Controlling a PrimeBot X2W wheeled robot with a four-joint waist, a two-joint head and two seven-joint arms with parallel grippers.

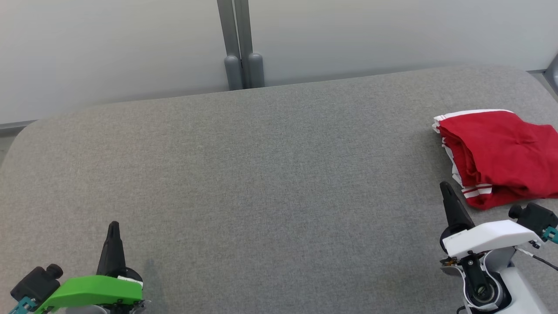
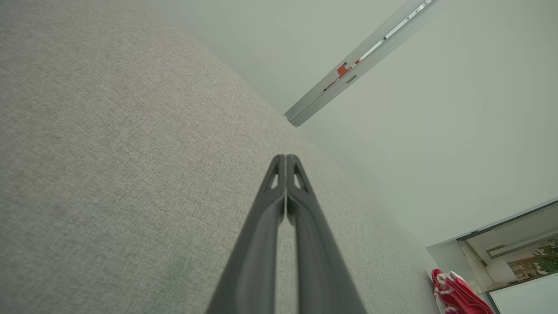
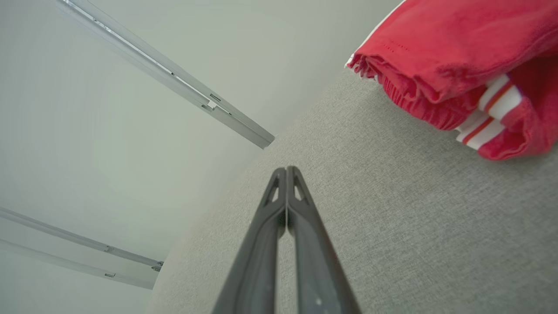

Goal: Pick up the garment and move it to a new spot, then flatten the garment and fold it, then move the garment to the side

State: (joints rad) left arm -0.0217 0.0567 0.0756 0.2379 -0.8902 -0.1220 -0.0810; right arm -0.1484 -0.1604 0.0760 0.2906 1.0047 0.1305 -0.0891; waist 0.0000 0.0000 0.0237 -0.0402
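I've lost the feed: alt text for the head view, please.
A red garment with white stripes lies loosely folded at the right edge of a grey fabric surface. The right hand, shut and empty, sits just short of it at lower right; the left hand, also shut, rests at lower left.

The left gripper (image 1: 114, 226), its wrist capped in green, is at the near left corner of the grey padded surface (image 1: 279, 174), jaws pressed together, pointing away. The right gripper (image 1: 445, 186), white-cased, is at the near right, jaws likewise closed, tilted slightly leftward.
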